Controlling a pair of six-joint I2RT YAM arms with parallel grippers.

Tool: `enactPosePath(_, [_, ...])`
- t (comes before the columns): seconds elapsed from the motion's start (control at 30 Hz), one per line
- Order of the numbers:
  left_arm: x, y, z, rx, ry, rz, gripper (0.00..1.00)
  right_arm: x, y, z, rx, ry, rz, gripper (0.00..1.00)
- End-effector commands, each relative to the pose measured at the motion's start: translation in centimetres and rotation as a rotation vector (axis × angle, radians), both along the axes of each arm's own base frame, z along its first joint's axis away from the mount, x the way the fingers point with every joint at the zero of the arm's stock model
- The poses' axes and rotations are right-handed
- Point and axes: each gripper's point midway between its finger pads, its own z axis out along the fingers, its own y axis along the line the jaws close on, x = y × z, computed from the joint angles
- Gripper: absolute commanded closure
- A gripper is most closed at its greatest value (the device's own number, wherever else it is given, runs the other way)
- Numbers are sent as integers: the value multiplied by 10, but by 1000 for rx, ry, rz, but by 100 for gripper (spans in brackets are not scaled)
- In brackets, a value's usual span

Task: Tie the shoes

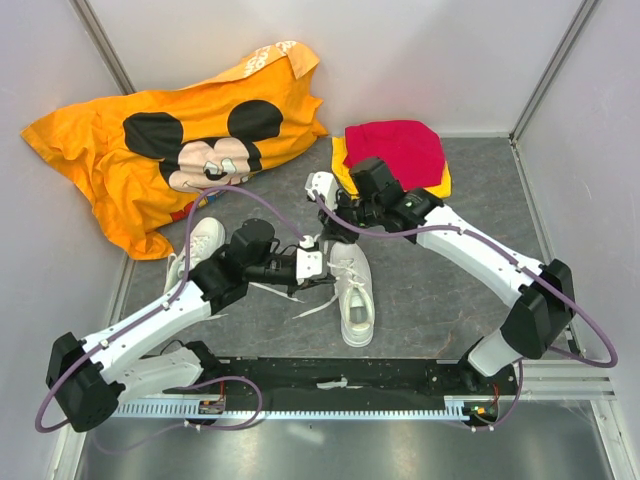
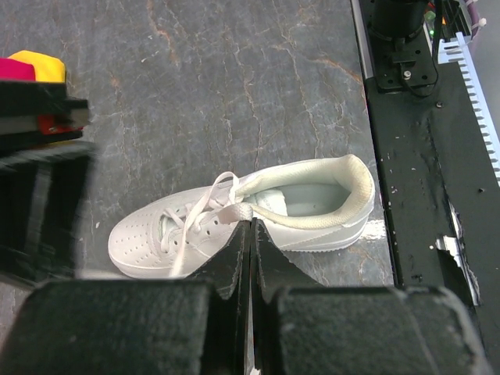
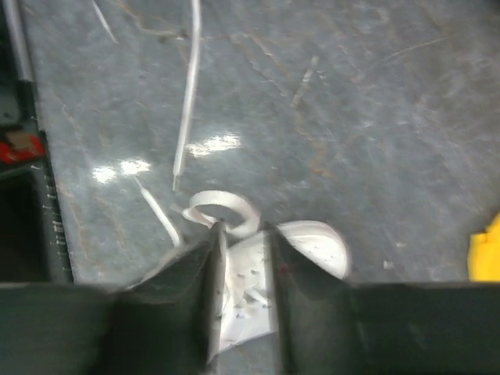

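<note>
Floor lies bare right of the shoe; shirt and cloths block behind.

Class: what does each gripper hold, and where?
Left gripper: shut on a lace of the shoe, near its eyelets. Right gripper: lace loop at its tip; hold cannot be told.

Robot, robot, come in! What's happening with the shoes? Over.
Left gripper shut on a lace. Right gripper barely open over a lace loop. Shoe untied. Nothing blocking it.
</note>
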Motion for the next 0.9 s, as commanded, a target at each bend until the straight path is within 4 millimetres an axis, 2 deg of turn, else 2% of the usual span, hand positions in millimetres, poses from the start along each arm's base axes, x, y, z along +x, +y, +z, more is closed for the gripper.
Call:
enactPosePath(0.0, [3, -2, 7, -24, -68, -7, 98, -12, 12, 15, 55, 64, 36, 45])
enactPosePath(0.1, [6, -2, 4, -19, -68, 1, 98, -5, -7, 23, 38, 56, 16, 27])
enactPosePath(0.17, [8, -3, 1, -18, -69, 6, 98, -7, -20, 27, 40, 71, 31, 25])
enactPosePath(0.2, [10, -3, 1, -18, -73, 6, 99, -14, -28, 23, 28, 100, 40, 25])
enactPosePath(0.3, [13, -6, -2, -21, -74, 5, 99, -37, -45, 29, 61, 117, 103, 25])
enactPosePath(0.37, [15, -6, -3, -23, -75, 3, 99, -52, -50, 24, 73, 127, 151, 25])
enactPosePath(0.4, [16, -6, -2, -26, -76, 4, 99, -60, -52, 30, 92, 109, 171, 25])
enactPosePath(0.5, [16, -6, -3, -28, -80, -6, 99, -79, -53, 33, 134, 122, 228, 21])
enactPosePath(0.6, [16, -6, -5, -28, -85, -17, 98, -85, -51, 31, 163, 131, 250, 15])
enactPosePath(0.73, [13, -7, -4, -32, -93, -43, 99, -87, -43, 25, 169, 131, 268, 13])
enactPosePath(0.87, [11, -8, -5, -35, -102, -65, 98, -86, -31, 20, 170, 113, 298, 16])
